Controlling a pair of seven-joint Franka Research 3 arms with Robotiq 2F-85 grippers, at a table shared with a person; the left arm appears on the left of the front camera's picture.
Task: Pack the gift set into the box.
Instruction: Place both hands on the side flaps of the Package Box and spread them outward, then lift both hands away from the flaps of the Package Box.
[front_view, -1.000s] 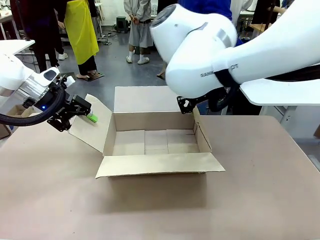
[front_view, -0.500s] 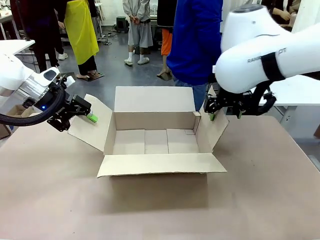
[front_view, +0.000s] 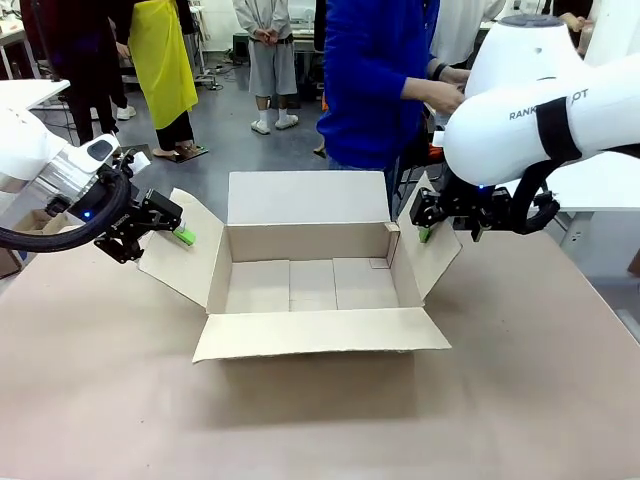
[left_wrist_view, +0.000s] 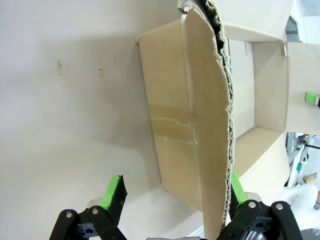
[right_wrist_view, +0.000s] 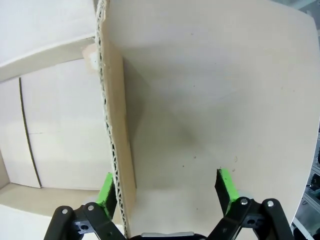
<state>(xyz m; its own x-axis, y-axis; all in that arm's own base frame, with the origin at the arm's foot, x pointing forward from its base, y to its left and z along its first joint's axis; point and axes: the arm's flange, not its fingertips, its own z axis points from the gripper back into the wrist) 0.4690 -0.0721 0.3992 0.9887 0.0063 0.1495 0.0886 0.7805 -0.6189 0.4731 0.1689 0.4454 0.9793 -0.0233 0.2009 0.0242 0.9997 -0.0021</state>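
1. In the middle of the table (front_view: 520, 380) sits the box (front_view: 310, 285), top open and bare cardboard inside.
2. Its far flap (front_view: 308, 197) stands upright, and the near flap (front_view: 320, 332) lies folded out towards the robot.
3. Over on the left, the left gripper (front_view: 165, 228) straddles the edge of the left flap (front_view: 185, 252), which leans outward.
4. From its wrist, the left gripper (left_wrist_view: 175, 185) is spread wide. The corrugated edge runs close by one pad (left_wrist_view: 237, 189), with the other well clear.
5. On the right, the right gripper (front_view: 432, 222) straddles the right flap (front_view: 432, 262), which is also splayed outward.
6. Its wrist shows the right gripper (right_wrist_view: 165, 187) wide too, the flap's edge just beside one pad (right_wrist_view: 106, 189).
7. Behind the box, a person (front_view: 375, 80) in blue stands at the far side.
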